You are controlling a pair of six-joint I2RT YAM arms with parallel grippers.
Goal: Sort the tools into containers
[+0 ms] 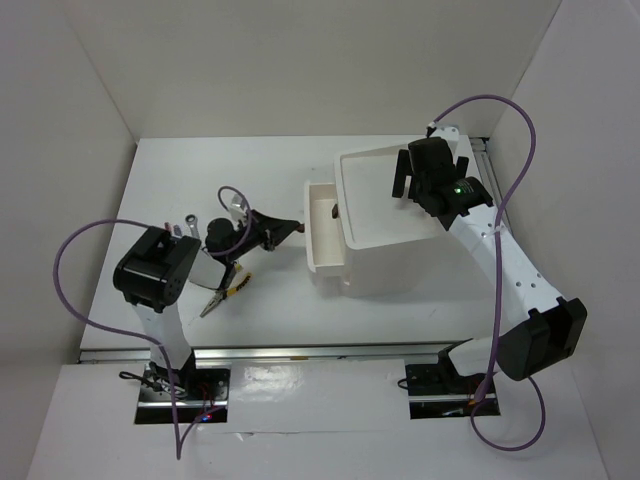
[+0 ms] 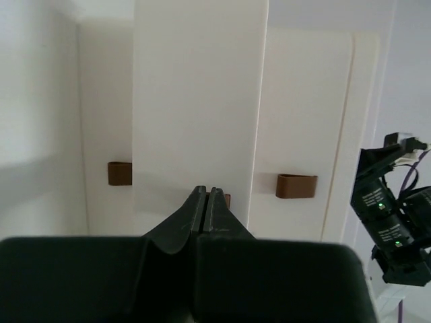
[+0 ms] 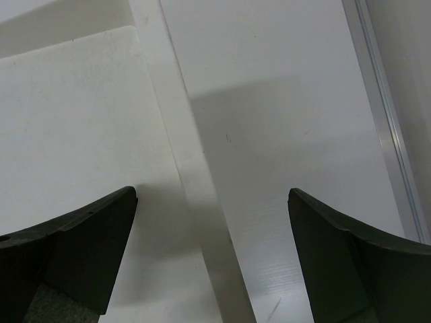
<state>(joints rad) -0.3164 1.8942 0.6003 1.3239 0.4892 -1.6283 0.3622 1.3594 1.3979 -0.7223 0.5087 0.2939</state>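
Note:
The white box unit [image 1: 400, 262] stands at centre right, its top tray [image 1: 370, 225] bare. Its middle drawer [image 1: 322, 252] is pulled out to the left; I see nothing in it. My left gripper [image 1: 295, 227] is shut, its tips [image 2: 206, 192] right at that drawer's brown handle [image 2: 227, 200]. I cannot tell if they touch it. My right gripper [image 1: 418, 182] is open and empty over the tray's far rim [image 3: 199, 202]. Yellow-black pliers [image 1: 224, 292] and a silver wrench [image 1: 190, 218] lie under the left arm. The screwdrivers are hidden.
Two shut drawers flank the open one, each with a brown handle [image 2: 296, 186] [image 2: 120, 173]. White walls enclose the table on the left, back and right. A metal rail [image 3: 384, 101] runs along the table's right edge.

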